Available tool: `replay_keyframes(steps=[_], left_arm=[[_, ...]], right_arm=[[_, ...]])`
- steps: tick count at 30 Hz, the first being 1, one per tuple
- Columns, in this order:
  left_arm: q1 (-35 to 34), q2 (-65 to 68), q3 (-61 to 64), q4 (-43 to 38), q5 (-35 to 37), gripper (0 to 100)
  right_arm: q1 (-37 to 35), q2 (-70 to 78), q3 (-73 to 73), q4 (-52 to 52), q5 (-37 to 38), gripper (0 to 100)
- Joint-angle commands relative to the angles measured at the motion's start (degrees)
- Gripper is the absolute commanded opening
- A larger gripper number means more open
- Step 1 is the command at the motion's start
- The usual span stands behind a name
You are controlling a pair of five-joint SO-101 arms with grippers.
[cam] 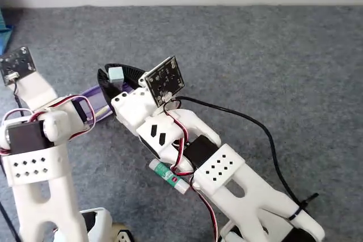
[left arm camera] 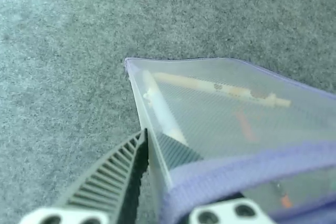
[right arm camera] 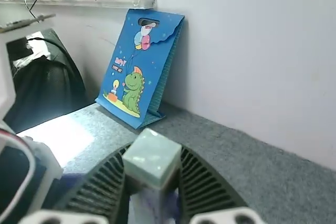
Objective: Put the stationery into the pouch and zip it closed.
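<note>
Right claw (cam: 117, 76) pinches a small eraser (right arm camera: 150, 156) just over the pouch (cam: 97, 97) near the table's left edge. It looks light and firm, an easy drop. Left claw (left arm camera: 157, 148) clamps the pouch's edge: limp, fine mesh, best gripped at the zipper band.

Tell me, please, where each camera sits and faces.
High view: fixed above the table, looking down on both arms.
Left wrist view: on the left arm, looking down at the pouch clamped in the left gripper.
Right wrist view: on the right arm, facing a gift bag past the right gripper holding the eraser.
Shared: high and right wrist views both show the eraser.
</note>
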Motion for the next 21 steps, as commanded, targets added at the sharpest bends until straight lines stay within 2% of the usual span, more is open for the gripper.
replay_keyframes(steps=[1, 8, 21], left_arm=[[0.18, 0.79, -1.98, 0.35, 0.53, 1], [0.18, 0.79, -1.98, 0.35, 0.53, 1], [0.18, 0.70, -1.98, 0.44, 0.53, 1]], right_arm=[[0.22, -0.04, -0.62, 1.10, -0.53, 1.3], [-2.68, -0.66, -0.79, 6.64, -0.62, 21.6], [-2.68, -0.66, -13.45, 16.84, -0.79, 9.5]])
